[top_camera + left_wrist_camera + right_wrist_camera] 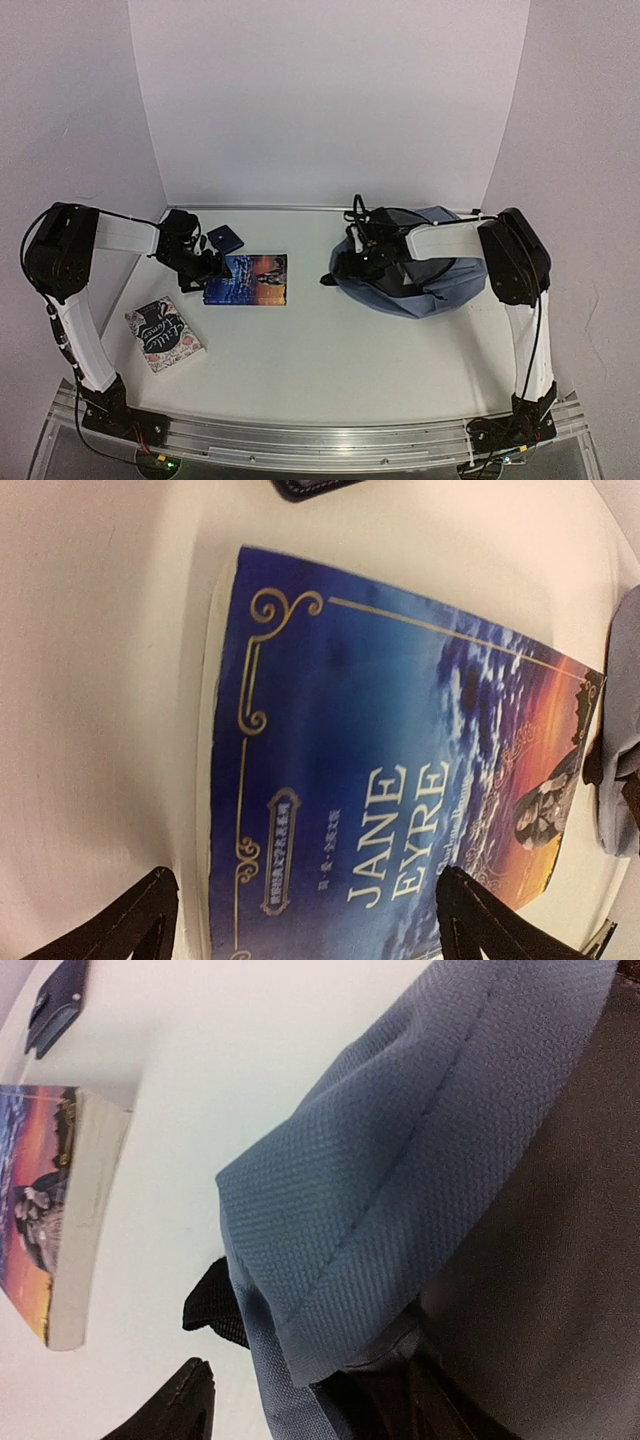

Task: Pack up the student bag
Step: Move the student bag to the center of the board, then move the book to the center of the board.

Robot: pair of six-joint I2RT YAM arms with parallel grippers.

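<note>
The student bag [440, 285] is soft and floppy, so I'd pinch its stitched hem [400, 1160]. My right pincer [347, 265] sits there; it is not clamped. My left pincer [310, 920] gapes over the Jane Eyre book [400, 760].

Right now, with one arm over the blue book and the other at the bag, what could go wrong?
The book lies flat on the table, so the open left fingers may skid across its cover. The bag is soft and slumped; its rim by the right fingers could sag and close the opening. The small dark pouch near the book could get knocked.
</note>
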